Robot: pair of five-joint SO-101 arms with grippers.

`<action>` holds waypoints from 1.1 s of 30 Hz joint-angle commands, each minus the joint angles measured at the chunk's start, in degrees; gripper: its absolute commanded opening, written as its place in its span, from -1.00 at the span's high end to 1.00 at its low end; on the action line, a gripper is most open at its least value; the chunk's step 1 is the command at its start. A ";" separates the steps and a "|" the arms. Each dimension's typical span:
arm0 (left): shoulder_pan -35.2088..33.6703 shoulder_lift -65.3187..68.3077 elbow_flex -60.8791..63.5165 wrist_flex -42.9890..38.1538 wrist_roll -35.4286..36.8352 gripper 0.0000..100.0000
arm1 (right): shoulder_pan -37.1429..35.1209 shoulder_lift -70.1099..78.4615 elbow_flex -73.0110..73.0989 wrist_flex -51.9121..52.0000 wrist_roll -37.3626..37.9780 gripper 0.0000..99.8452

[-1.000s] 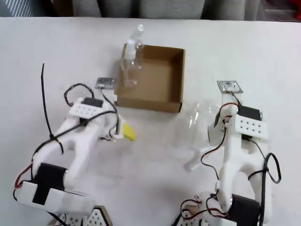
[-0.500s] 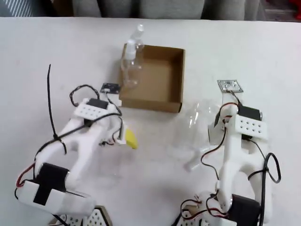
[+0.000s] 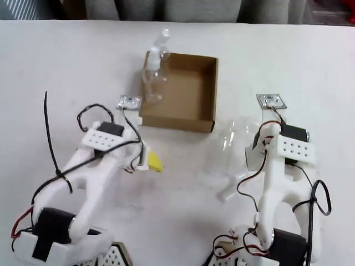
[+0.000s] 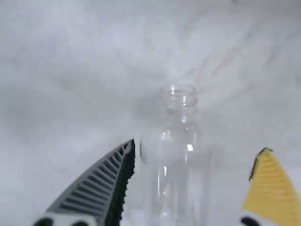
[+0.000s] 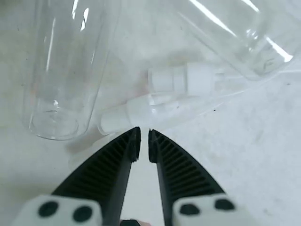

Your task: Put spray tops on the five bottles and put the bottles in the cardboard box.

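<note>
An uncapped bottle sits between the spread jaws of the left tool. If they are closed off-centre, the light bottle could be squeezed out sideways. The right tool is pressed together and empty, just short of two spray tops lying between clear bottles on the surface, where they are easily scattered. Farther off, one corner of the cardboard box is taken by two capped bottles.
</note>
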State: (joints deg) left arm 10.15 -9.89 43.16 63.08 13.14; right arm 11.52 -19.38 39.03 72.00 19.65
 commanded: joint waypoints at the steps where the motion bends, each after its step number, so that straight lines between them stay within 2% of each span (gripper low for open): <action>1: 0.22 -2.77 0.88 -2.81 0.70 0.25 | -0.48 -1.80 -0.18 -0.57 -0.18 0.97; 7: 0.13 -2.68 2.29 -4.66 0.70 0.26 | -0.31 -1.80 0.00 -0.57 -0.18 0.97; 13: -1.27 -2.24 2.37 -6.33 0.18 0.47 | -0.66 -2.07 0.62 -0.57 -0.18 0.97; 22: -1.36 10.07 -4.22 -3.52 -0.70 0.45 | -0.66 -1.80 0.62 -0.57 -0.18 0.97; 30: -2.77 8.48 -4.40 -2.73 -1.85 0.45 | -0.66 -1.80 0.62 -0.57 -0.18 0.97; 33: -2.68 8.57 -4.84 -3.08 -2.29 0.63 | -0.66 -1.80 0.62 -0.57 -0.18 0.97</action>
State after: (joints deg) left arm 8.40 0.13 40.97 59.65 11.82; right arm 11.25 -19.38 40.09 72.00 19.65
